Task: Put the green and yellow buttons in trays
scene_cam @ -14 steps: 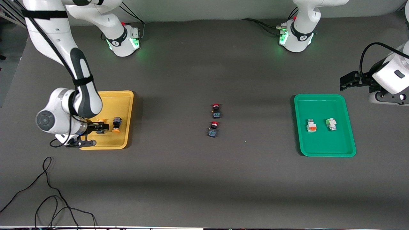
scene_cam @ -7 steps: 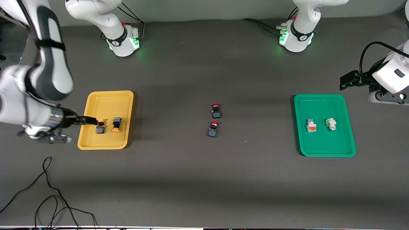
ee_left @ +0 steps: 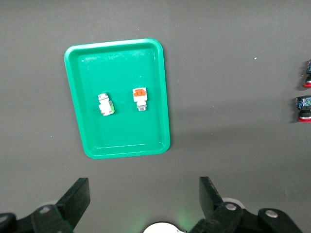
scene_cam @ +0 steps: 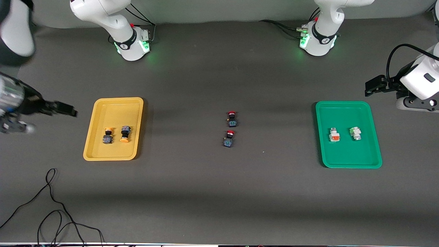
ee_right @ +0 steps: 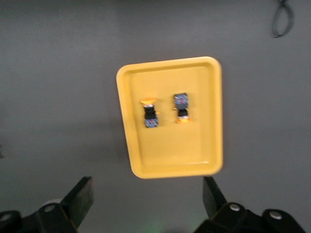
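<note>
Dark grey matting is covering the whole table, and you are looking at a sorted layout running from the picture's left edge to its right.

At the left edge of the front view, your right gripper (scene_cam: 65, 109) is hanging over bare mat beside the yellow tray (scene_cam: 103, 156), fingers spread apart and carrying nothing. That tray, left of centre, is holding both yellow-capped buttons (scene_cam: 108, 135), lying side by side near its middle with a small gap between them; the colour match suggests that is why they are sitting there.

At mid-frame, the two red-capped buttons (scene_cam: 232, 118) are lying on the mat, one just below the other, probably left out because the task does not ask for them.

Right of centre, the green tray (scene_cam: 343, 164) is holding both white buttons (scene_cam: 334, 134), apart from each other. At the right edge, your left gripper (scene_cam: 374, 85) is waiting above the tray's upper corner, fingers spread and empty.

Against a second ago, your right gripper was down in the yellow tray at the button nearer its outer rim; now it is clear of the tray, and nothing else is differing. To my eye the sorting is looking finished.
</note>
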Tool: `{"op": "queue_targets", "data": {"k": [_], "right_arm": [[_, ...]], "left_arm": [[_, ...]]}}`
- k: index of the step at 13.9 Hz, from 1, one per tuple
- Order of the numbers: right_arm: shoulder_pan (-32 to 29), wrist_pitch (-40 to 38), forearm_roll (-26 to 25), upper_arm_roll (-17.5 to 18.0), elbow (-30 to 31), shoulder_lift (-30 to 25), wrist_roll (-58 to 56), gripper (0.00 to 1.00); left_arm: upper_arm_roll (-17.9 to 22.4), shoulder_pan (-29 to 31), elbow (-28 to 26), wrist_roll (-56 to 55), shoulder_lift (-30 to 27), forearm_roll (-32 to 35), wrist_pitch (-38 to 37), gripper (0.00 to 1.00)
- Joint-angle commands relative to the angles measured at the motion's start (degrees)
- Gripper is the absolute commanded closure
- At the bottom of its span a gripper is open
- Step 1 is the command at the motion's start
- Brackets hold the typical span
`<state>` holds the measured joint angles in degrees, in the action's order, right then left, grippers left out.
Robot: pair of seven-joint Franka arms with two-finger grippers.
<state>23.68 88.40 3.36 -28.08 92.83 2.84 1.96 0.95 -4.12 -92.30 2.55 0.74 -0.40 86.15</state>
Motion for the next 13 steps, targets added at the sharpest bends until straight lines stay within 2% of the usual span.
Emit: {"op": "queue_targets", "data": {"k": [1, 5, 13], "right_arm": [[0.0, -7.1, -2.3, -0.7, -5.2, -1.3, 1.6, 0.01], [0.1, -7.9, -2.3, -2.0, -4.9, -1.3, 1.6, 0.01], [0.7, -7.9, -2.3, -1.1, -4.7, -1.1, 1.6, 0.01]], "left_arm": [[-0.6, 0.6, 0.5, 0.0, -0.7, -0.3, -1.2, 0.0], [-0.7, 0.4, 0.5, 0.0, -0.7, -0.3, -1.1, 0.0], [-0.6, 0.5, 0.5, 0.0, -0.7, -0.4, -1.0, 0.0]]}}
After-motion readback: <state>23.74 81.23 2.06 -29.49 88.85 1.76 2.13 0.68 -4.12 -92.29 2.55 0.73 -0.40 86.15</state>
